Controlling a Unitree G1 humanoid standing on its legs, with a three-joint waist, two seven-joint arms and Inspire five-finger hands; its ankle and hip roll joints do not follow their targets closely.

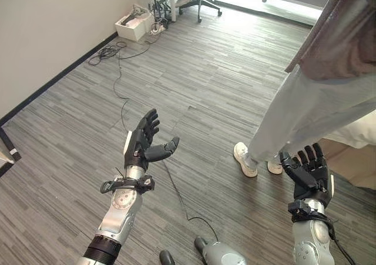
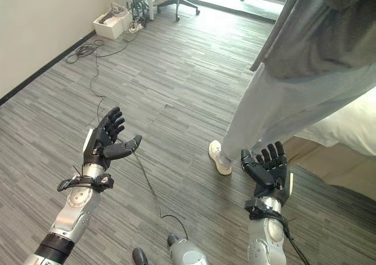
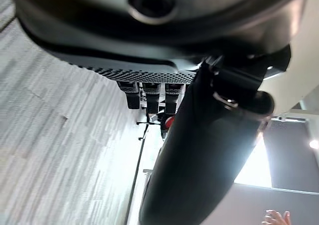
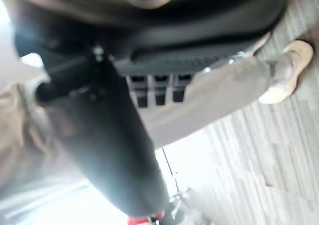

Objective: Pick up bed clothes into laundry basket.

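Note:
My left hand (image 1: 143,141) is raised over the grey plank floor at centre left, fingers straight and spread, thumb out, holding nothing. My right hand (image 1: 308,170) is raised at the lower right, fingers straight and empty as well. A white bed edge (image 1: 359,131) shows at the far right behind a person. In the wrist views each hand's fingers (image 3: 149,95) (image 4: 158,90) stretch out with nothing held.
A person in light grey trousers (image 1: 305,109) and pale shoes (image 1: 244,159) stands close by my right hand. A white box (image 1: 134,25) with cables lies by the wall at the far left. An office chair base (image 1: 198,3) stands at the back.

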